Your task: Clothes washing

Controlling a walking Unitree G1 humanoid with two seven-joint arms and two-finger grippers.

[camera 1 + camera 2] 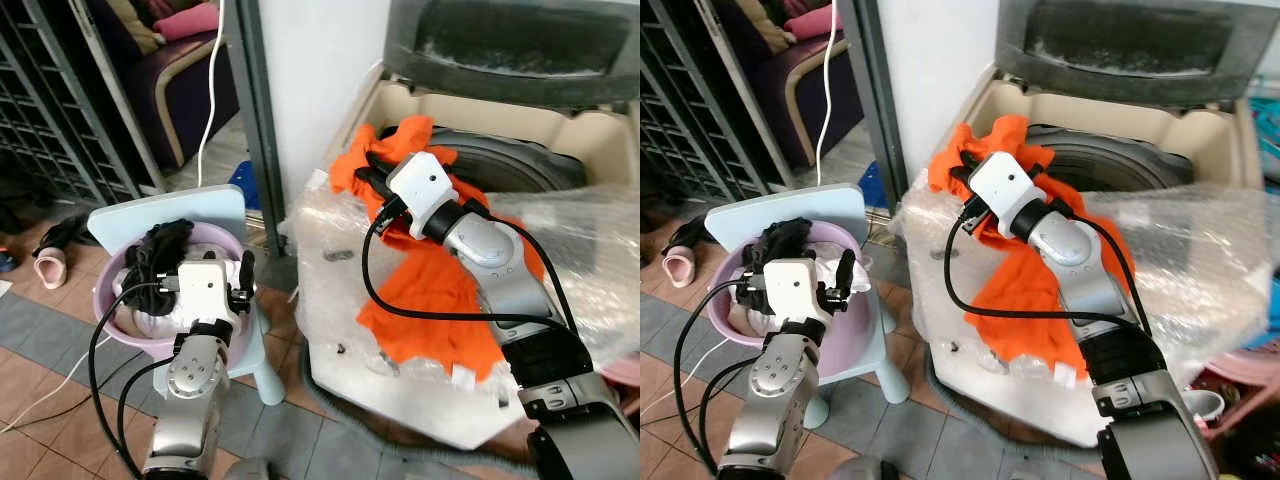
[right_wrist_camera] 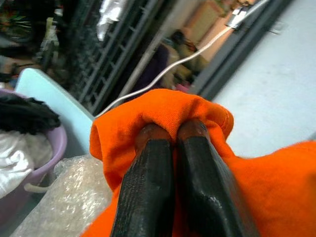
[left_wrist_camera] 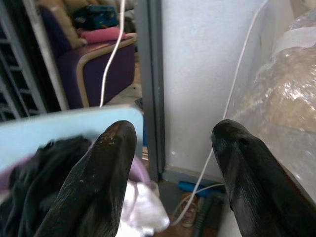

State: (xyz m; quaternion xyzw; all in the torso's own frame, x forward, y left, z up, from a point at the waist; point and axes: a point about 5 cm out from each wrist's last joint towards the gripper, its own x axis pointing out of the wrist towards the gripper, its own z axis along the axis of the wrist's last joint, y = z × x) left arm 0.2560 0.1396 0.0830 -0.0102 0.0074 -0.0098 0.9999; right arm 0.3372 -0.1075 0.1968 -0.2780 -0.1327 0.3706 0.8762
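Open drum mouth of the washing machine, lid raised behind it, partly blocked at the near-left rim by the orange garment pinched in the right gripper. Crinkled plastic wrap across the machine's front. Lilac basin, crowded with dark and white clothes, under the spread jaws of the left gripper.

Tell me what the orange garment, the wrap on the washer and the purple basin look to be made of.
Orange garment: soft matte knit fabric, probably cotton; it folds and bunches where the right gripper pinches it. Wrap: clear plastic bubble wrap, glossy, with small air cells visible. Basin: smooth moulded plastic, likely, with an even lilac rim and slight sheen.
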